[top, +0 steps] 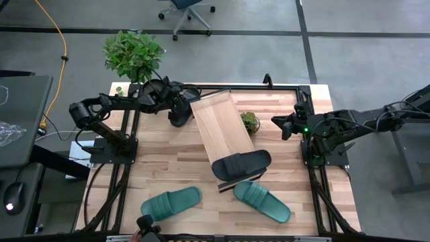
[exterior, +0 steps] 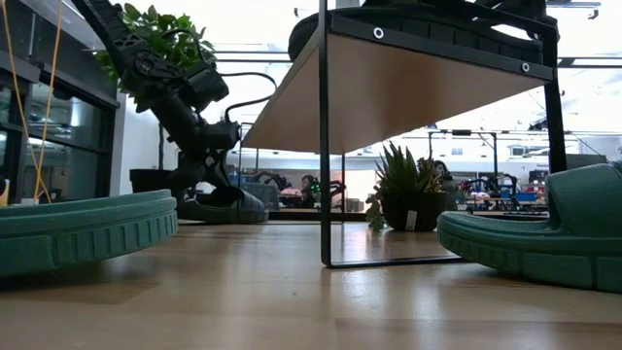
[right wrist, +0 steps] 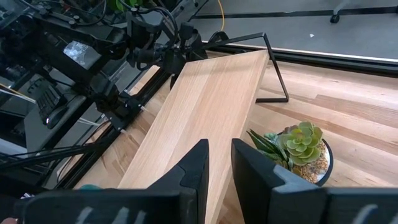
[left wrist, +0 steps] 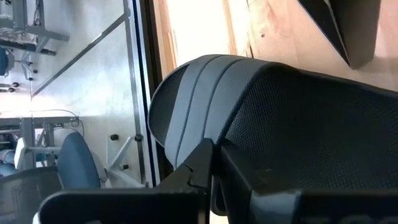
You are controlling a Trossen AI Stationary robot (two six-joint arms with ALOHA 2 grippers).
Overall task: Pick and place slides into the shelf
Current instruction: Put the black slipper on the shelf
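Note:
The light-wood shelf (top: 222,128) lies slantwise mid-table, its dark frame legs standing on the tabletop. One black slide (top: 242,163) lies across its near end. Two teal slides (top: 171,202) (top: 262,200) rest sole-down on the table near the front edge. My left gripper (top: 179,115) is at the shelf's far left corner, shut on the second black slide (left wrist: 280,93), which fills the left wrist view. My right gripper (top: 283,128) hovers right of the shelf, open by a narrow gap (right wrist: 219,152) and holding nothing. My left gripper (left wrist: 214,152) is closed on the black slide close to its ribbed strap (left wrist: 199,87); the fingers themselves hide the exact place of contact. In the low view the gripper comes down from above and the slide (exterior: 222,206) sits level, low at the tabletop.
A small potted succulent (top: 250,121) stands on the table between the shelf and my right gripper. A large leafy plant (top: 132,54) stands at the far left corner. Bare wood shows along the shelf's middle (right wrist: 205,106) and on the table left of the shelf (top: 168,154).

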